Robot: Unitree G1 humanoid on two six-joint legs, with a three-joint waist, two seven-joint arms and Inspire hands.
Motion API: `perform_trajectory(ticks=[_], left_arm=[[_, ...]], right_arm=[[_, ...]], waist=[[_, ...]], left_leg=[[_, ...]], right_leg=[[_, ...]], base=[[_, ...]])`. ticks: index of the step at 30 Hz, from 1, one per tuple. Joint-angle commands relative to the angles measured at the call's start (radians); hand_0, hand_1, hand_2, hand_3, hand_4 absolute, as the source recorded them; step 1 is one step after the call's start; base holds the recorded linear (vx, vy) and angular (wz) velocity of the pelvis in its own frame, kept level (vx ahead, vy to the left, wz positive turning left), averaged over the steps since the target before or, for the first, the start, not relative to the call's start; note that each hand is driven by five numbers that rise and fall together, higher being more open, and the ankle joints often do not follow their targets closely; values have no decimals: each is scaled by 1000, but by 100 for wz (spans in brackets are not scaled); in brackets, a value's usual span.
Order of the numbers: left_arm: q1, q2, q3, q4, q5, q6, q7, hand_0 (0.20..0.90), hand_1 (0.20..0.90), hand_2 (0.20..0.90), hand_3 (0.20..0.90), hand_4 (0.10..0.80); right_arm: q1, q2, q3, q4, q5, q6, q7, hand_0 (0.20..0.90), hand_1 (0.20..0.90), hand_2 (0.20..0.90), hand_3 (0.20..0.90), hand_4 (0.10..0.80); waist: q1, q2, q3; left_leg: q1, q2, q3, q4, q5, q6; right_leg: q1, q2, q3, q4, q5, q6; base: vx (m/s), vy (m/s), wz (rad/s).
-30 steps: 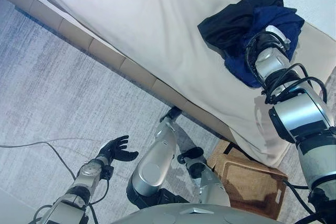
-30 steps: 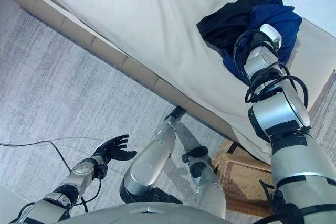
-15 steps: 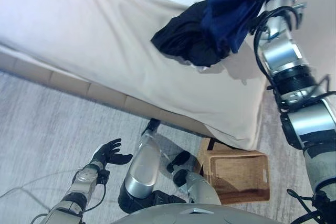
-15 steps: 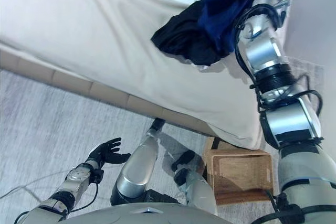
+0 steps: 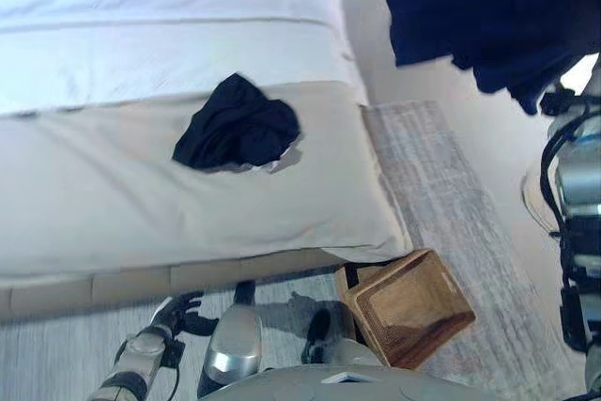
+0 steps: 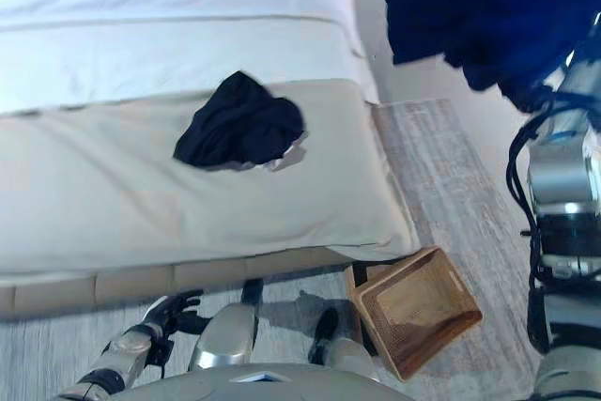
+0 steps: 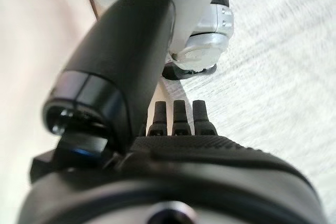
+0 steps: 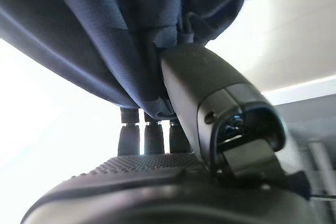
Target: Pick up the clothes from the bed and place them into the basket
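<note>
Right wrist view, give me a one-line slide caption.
Right hand grips a navy blue garment, which hangs bunched between thumb and fingers.

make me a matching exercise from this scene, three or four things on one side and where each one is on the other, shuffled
Things:
1. blue garment
2. black garment
3. basket
4. left hand

Places:
A. on the floor by the bed's corner
B. lying on the bed
C. low beside the bed's edge, holding nothing
D. hanging from the right hand, off the bed

Pairs: 1-D, 2-B, 3-A, 4-C
</note>
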Motion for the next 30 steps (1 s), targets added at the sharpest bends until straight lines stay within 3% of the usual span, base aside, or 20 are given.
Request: perform_trajectory(ticks=[1, 7, 14, 20, 23, 26, 27, 28, 29, 30], left_arm=[[12, -18, -25, 54, 51, 21, -27, 900, 900, 900, 900, 800], [22, -13, -35, 3, 62, 21, -31, 900, 900, 900, 900, 800], [-5, 0, -86, -58, 62, 27, -41, 900, 900, 900, 900, 800], [-170, 25, -196, -107, -52, 0, -14, 900, 900, 900, 900, 800], [-240, 20, -232, -132, -124, -28, 6, 900, 900, 900, 900, 800], [-270, 26, -246, -174, -174, -55, 12, 900, 900, 900, 900, 800], [-274, 29, -248, -194, -186, -61, 16, 900, 900, 900, 900, 800], [-278, 33, -248, -211, -203, -65, 18, 900, 900, 900, 900, 800], [-282, 35, -247, -223, -214, -66, 19, 900, 900, 900, 900, 800], [-283, 36, -247, -226, -217, -68, 19, 900, 900, 900, 900, 800]], right_arm=[[56, -61, -73, -86, -35, -108, -8, 300, 300, 300, 200, 100], [238, -2, -72, -81, -76, -157, 163, 300, 300, 300, 200, 100], [219, 24, 56, 103, -179, -124, 247, 300, 300, 300, 200, 100], [-69, -12, 257, 376, -156, -51, 197, 300, 300, 300, 200, 100], [-216, -39, 345, 464, -158, -6, 196, 300, 300, 300, 200, 100], [-319, -56, 419, 536, -169, 93, 247, 300, 300, 300, 200, 100], [-349, -61, 448, 581, -179, 166, 303, 479, 479, 479, 409, 309], [-372, -61, 476, 631, -181, 189, 322, 589, 589, 589, 538, 438], [-392, -61, 498, 668, -193, 214, 359, 900, 900, 900, 900, 800], [-399, -62, 505, 681, -194, 209, 360, 900, 900, 900, 900, 800]], waist=[[-40, 70, -132], [-98, 96, -121], [-118, 127, -90], [-115, 200, 68], [-113, 259, 157], [-112, 309, 217], [-108, 325, 232], [-104, 338, 247], [-101, 347, 255], [-99, 350, 257]], left_leg=[[123, -7, 10, -131, -94, 63], [149, -3, 62, -140, -101, 65], [136, -5, 103, -130, -96, 57], [-37, -8, 89, -63, -57, 36], [-147, -16, 77, -16, -25, 20], [-236, -22, 69, 9, 10, 3], [-258, -22, 68, 9, 22, -3], [-275, -24, 63, 8, 31, -7], [-285, -24, 61, 7, 37, -9], [-288, -24, 60, 6, 39, -10]], right_leg=[[-15, 52, 26, 89, -69, 18], [-25, 60, 70, 86, -60, 17], [-45, 50, 66, 64, -36, 20], [-207, 22, 42, 129, -30, 10], [-314, 9, 34, 191, -37, -5], [-417, 4, 32, 250, -47, -20], [-445, 4, 30, 267, -53, -26], [-467, 4, 27, 281, -59, -32], [-482, 3, 22, 292, -64, -37], [-485, 3, 20, 294, -66, -39]], base=[[14, -64, -54], [-15, -113, -49], [-63, -131, -25], [-356, -155, -5], [-304, -40, -4], [-219, -56, -10], [-153, -84, -3], [-130, -92, -7], [-84, -55, -8], [-98, -71, -1]])
